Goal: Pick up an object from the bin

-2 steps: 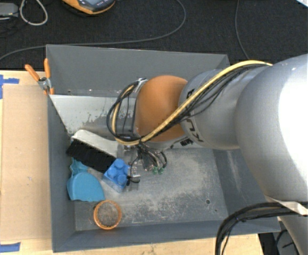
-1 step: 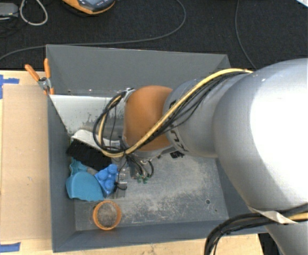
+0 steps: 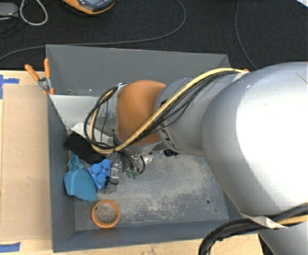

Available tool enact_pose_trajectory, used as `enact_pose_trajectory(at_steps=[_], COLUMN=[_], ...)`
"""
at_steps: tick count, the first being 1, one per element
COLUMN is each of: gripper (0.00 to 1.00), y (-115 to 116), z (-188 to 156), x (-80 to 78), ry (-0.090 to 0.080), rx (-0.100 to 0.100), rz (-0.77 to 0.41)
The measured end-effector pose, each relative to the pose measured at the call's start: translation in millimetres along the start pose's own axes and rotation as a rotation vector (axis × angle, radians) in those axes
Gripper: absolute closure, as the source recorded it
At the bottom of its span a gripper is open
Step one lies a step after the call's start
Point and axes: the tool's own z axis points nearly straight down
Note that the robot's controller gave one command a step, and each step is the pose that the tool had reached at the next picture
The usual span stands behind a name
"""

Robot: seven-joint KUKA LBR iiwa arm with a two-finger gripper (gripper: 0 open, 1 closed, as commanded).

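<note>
The hand [image 3: 114, 175] is down low in the bin [image 3: 159, 206]; open or closed, I can't tell. Just beside it, away from the arm, sits a knobbly blue toy [image 3: 97, 172]. Past that lie a teal scoop [image 3: 78, 184], a black piece [image 3: 82, 146] and an orange ring [image 3: 106, 213]. Nothing looks lifted; gripping and raising remain, I'd judge.

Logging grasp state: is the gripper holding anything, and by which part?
Cannot tell. The gripper is down beside a small blue toy at the left of the bin; any hold is hidden.

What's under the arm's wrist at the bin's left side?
A bright blue toy pokes out beside the gripper, next to a teal piece and a black thing. Anything directly beneath the wrist is covered.
</note>
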Motion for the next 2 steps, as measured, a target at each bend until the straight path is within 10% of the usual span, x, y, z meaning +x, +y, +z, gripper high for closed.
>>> enact_pose_trajectory(at_steps=[1, 2], gripper=[0.00, 0.00], y=[12.2, 40.4], z=[1.7, 1.1], x=[-13.5, 8.7], ry=[0.005, -0.002], rx=[0.005, 0.003], rz=[-0.029, 0.016])
